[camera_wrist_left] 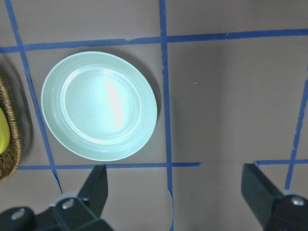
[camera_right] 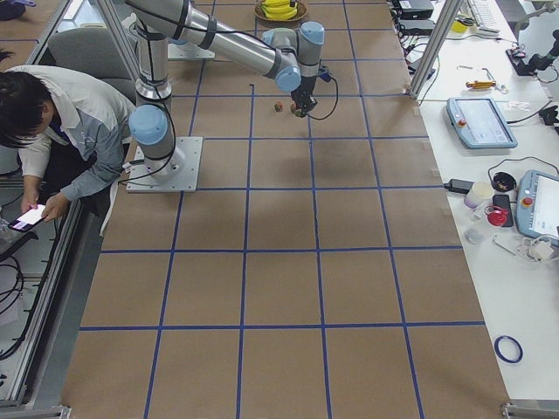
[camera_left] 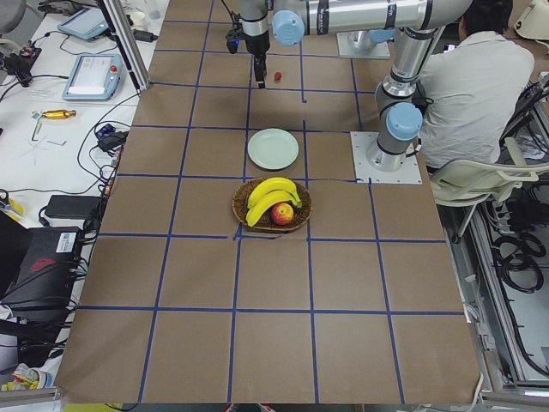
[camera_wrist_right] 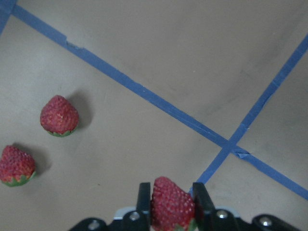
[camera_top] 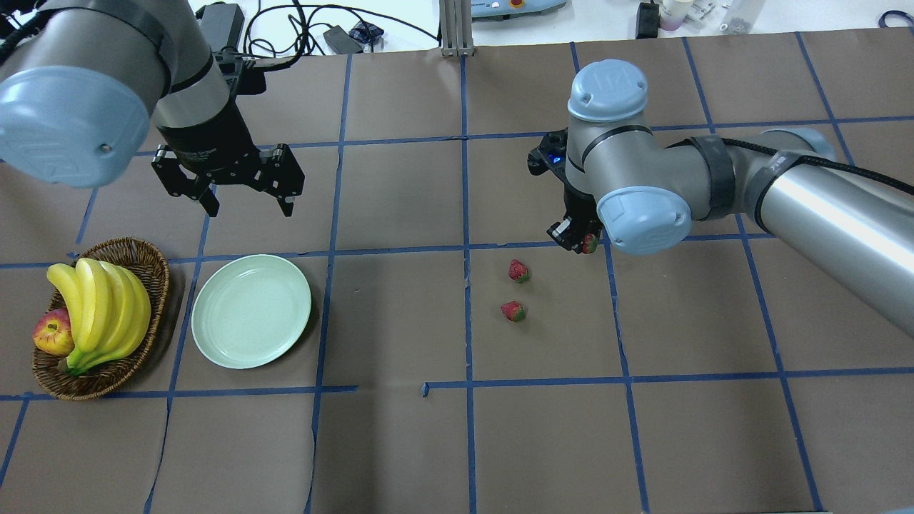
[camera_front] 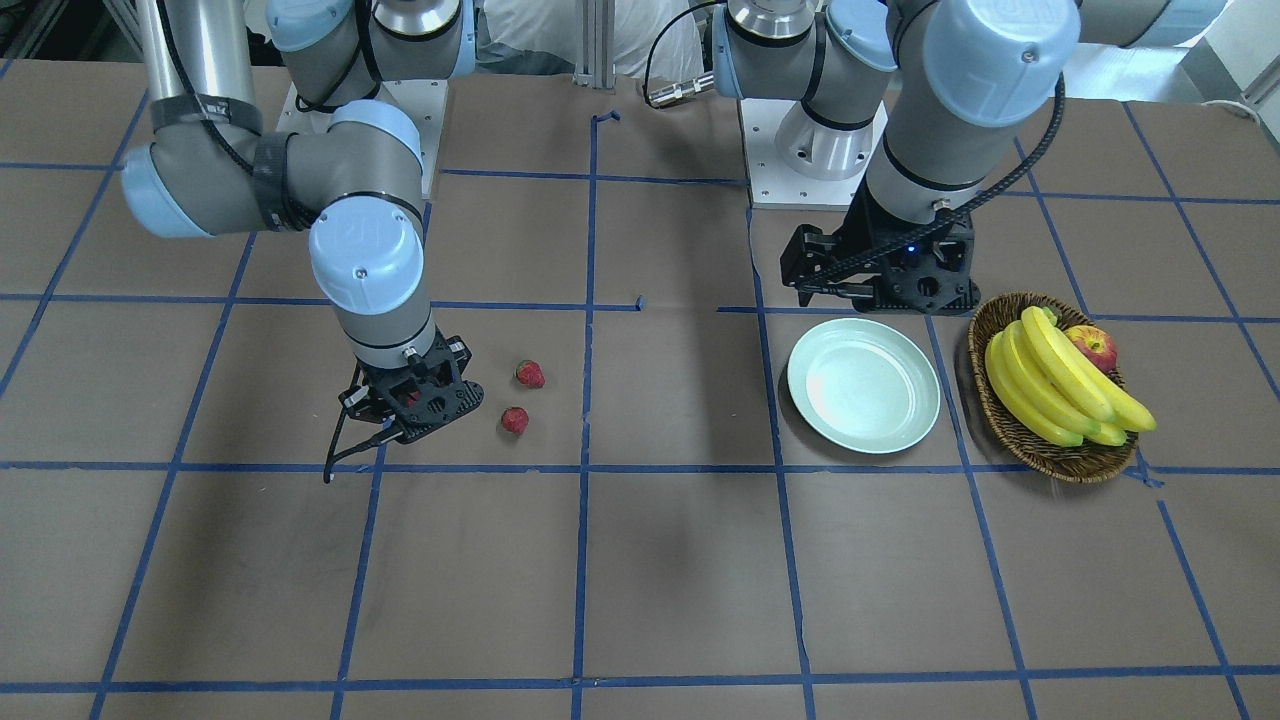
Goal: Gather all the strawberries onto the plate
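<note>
My right gripper (camera_wrist_right: 171, 192) clenched one strawberry (camera_wrist_right: 172, 208); two other strawberries (camera_top: 518, 270) lay nearby on the table (camera_top: 400, 442), the plate (camera_top: 250, 310) well apart. Left gripper (camera_top: 246, 203) gaped empty. I feared the tapered fruit slipping mid-carry

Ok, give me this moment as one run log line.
right gripper: shut on held strawberry | loose strawberries: two, not yet collected | plate: empty | left gripper: open, near plate

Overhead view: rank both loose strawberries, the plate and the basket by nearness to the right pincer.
1. Upper strawberry, just view-left of the right pincer.
2. Lower strawberry, below the first.
3. Plate, view's left half.
4. Basket, far left.
</note>
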Controlling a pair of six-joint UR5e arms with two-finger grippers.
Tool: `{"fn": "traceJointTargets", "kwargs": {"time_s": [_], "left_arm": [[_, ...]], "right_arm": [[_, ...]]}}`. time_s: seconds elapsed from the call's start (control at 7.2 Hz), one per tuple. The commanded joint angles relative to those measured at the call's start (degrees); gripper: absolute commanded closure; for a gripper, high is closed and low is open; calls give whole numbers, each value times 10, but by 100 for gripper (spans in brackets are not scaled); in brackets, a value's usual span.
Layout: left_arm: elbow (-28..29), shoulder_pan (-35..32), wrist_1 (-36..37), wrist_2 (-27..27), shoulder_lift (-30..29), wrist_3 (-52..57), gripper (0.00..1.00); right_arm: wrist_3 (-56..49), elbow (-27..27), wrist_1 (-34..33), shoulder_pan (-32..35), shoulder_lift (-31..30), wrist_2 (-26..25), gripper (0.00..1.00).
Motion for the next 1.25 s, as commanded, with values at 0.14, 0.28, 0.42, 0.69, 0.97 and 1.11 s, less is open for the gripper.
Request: {"fn": "traceJointTargets", "kwargs": {"time_s": [0.14,0.28,0.42,0.69,0.97,1.11], "left_arm": [[-1,66,7,2,-4,37,0],[-4,71,8,2,-10,41,0],[-9,71,8,1,-11,34,0],[-11,71,7,1,-12,33,0],[-12,71,7,1,-13,33,0],[-12,71,7,1,-14,33,0]], "right_arm": [[165,-55,14,99,-3,17,100],[206,-68,23,126,4,60,100],[242,-83,22,142,20,90,100],[279,-126,18,174,89,94,100],[286,-128,14,187,130,97,96],[285,-127,13,187,141,142,88]]}}
